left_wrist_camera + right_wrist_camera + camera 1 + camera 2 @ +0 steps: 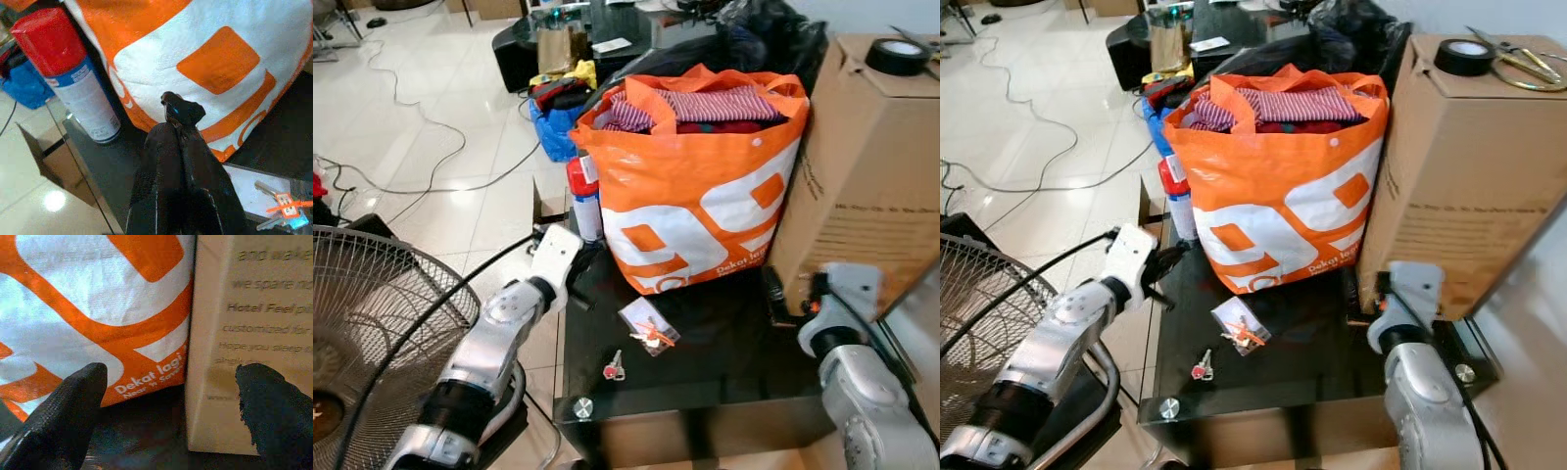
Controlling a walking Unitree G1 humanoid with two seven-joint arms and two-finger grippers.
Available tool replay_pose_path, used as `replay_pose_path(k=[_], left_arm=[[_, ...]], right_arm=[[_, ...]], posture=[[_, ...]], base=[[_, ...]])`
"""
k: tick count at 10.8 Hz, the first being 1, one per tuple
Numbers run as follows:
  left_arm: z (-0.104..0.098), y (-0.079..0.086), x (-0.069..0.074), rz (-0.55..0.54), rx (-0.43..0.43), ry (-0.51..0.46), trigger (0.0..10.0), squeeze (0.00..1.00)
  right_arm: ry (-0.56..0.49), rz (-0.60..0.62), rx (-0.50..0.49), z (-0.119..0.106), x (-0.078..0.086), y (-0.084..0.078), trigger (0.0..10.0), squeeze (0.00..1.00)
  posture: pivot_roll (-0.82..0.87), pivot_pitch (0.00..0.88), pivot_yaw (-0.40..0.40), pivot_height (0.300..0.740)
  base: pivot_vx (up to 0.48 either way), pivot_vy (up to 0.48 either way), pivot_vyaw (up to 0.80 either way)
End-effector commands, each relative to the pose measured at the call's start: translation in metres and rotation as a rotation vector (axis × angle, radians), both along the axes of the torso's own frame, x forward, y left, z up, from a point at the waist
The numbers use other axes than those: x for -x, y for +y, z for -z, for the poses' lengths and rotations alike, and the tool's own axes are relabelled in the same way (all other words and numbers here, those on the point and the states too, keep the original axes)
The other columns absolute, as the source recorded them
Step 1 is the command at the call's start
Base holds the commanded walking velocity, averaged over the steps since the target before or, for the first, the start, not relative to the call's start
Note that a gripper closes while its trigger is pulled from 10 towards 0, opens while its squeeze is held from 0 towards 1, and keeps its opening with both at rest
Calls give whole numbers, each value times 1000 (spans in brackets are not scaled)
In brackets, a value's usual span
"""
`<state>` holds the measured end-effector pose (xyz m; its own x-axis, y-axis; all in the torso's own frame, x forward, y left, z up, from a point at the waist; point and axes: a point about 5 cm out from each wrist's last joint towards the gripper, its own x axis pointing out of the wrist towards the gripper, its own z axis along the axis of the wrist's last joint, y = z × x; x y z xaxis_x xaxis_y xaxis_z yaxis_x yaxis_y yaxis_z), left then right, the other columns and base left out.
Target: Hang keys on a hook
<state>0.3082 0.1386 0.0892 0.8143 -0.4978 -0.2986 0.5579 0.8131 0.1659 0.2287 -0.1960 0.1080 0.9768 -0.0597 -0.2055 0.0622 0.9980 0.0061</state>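
A bunch of keys (651,335) with an orange tag lies on a small clear plastic bag in the middle of the black glass table (734,367). A single key with a red head (614,367) lies closer to the table's front edge. My left gripper (179,106) is shut with nothing in it, well above the table's left edge, between the spray can and the keys. The keys (286,211) lie below its fingers, off to the right. My right gripper (171,387) is open at the table's right side, pointing at the gap where the orange bag meets the cardboard box.
A full orange and white shopping bag (695,186) stands behind the keys, with a tall cardboard box (867,157) to its right carrying a tape roll (898,56) and scissors (1518,64). A red-capped spray can (584,201) stands at the table's left. A fan (372,333) and floor cables (431,147) lie to the left.
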Motion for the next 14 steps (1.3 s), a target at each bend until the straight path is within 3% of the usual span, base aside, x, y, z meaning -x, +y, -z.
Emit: replay_pose_path(k=[1, 2, 3, 4, 8, 10, 12, 14], left_arm=[[-12, -5, -6, 66, -29, -8, 10000, 0], [0, 3, -6, 145, -199, 124, 10000, 0], [20, 26, 3, 169, -411, 300, 10000, 0], [23, 36, 7, 188, -465, 339, 10000, 0], [-3, 28, -12, 67, -294, 195, 10000, 0], [-24, 15, -15, -61, -67, -4, 10000, 0], [-25, 20, -14, -181, -4, -55, 10000, 0], [-29, 27, -17, -244, -5, -141, 10000, 0]], right_arm=[[4, 12, -19, 1, 1, 1, 10000, 1000], [50, 3, -1, 5, 2, 2, 10000, 1000], [117, -47, 13, 12, 6, 6, 10000, 1000], [145, -62, 38, 15, 9, 6, 10000, 1000], [85, -112, 20, 6, 4, 11, 10000, 1000], [62, -81, -10, 7, 4, 8, 10000, 1000], [49, -74, 6, 6, 2, 11, 10000, 1000], [40, -73, 13, 6, 1, 13, 10000, 1000]], posture=[[-132, 0, 85, 740], [-140, 0, 94, 740], [-157, 0, 107, 740], [-157, 0, 107, 740], [-150, 0, 111, 740], [-133, 0, 101, 740], [-127, 0, 97, 740], [-121, 0, 94, 740]], base=[[0, 0, 0], [0, 0, 0], [0, 0, 0], [0, 0, 0], [0, 0, 0], [0, 0, 0], [0, 0, 0], [0, 0, 0]])
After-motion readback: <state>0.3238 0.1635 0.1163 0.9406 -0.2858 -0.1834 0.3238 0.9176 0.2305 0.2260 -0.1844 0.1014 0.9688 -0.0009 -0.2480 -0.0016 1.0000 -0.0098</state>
